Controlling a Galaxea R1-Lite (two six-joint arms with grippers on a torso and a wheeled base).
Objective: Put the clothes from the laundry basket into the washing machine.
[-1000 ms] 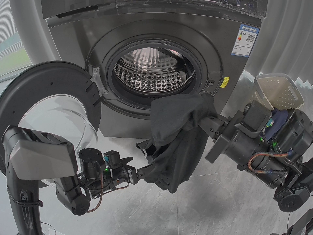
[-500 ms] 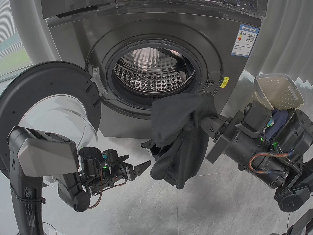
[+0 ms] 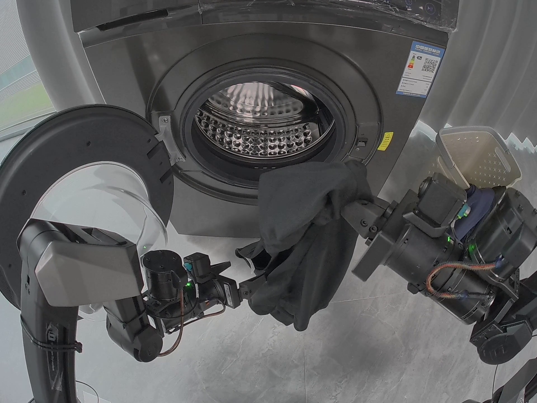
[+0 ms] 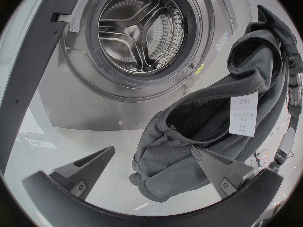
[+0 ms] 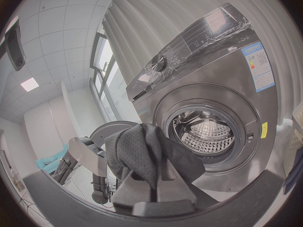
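Right claw (image 3: 351,207): clamped on the upper bunch of the dark garment (image 3: 302,219). It holds the bunch just below the lower rim of the drum mouth (image 3: 263,121) of the washing machine (image 3: 268,46), a little to the right. The cloth drapes from there down in front of the machine's lower panel. None of it is inside the drum.

Left claw (image 3: 244,288): fingers spread, low and left of the drum mouth, at the garment's hanging tail. In the wrist view the tail lies against one finger, and the other finger stands apart from it.

Change: half a second ago this claw stood off from the cloth with a clear gap. Now it is back in, and the tail has swung toward it. Nothing is pinched.

Reading: I judge this a second try at gathering the loose end. Lifting an unheld tail over the rim risks a snag. The laundry basket (image 3: 475,152), right of the machine, holds blue clothing (image 3: 476,201).
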